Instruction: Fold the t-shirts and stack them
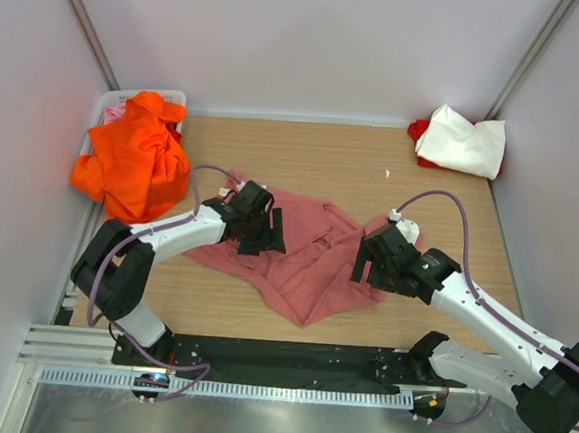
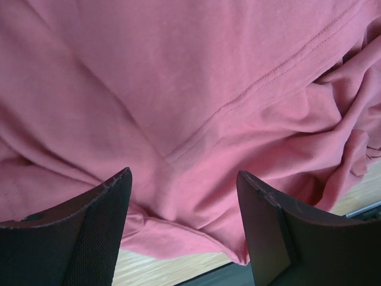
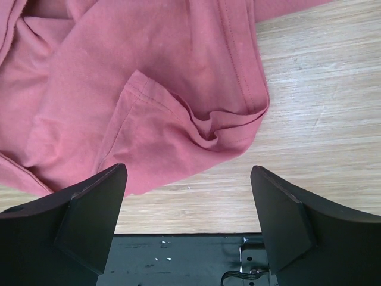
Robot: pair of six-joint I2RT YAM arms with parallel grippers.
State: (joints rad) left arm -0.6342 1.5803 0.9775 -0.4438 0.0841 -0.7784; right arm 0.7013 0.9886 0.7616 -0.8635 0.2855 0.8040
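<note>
A dusty salmon-pink t-shirt point(image 1: 311, 263) lies crumpled on the middle of the wooden table. My left gripper point(image 1: 266, 233) hangs open just above its left part; in the left wrist view the cloth point(image 2: 196, 101) fills the frame and nothing is pinched between the fingers of the gripper point(image 2: 183, 173). My right gripper point(image 1: 368, 265) stands open at the shirt's right edge, over the cloth beside a sleeve hem point(image 3: 178, 113), with its jaws point(image 3: 189, 168) empty. An orange t-shirt point(image 1: 138, 164) is heaped at the back left. A white t-shirt point(image 1: 464, 140) lies on a red one point(image 1: 417, 132) at the back right.
A white bin point(image 1: 99, 113) stands under the orange heap at the back left, with a bit of pink cloth point(image 1: 114, 114) in it. A black rail point(image 1: 288, 357) runs along the table's near edge. Walls close in on the left, back and right.
</note>
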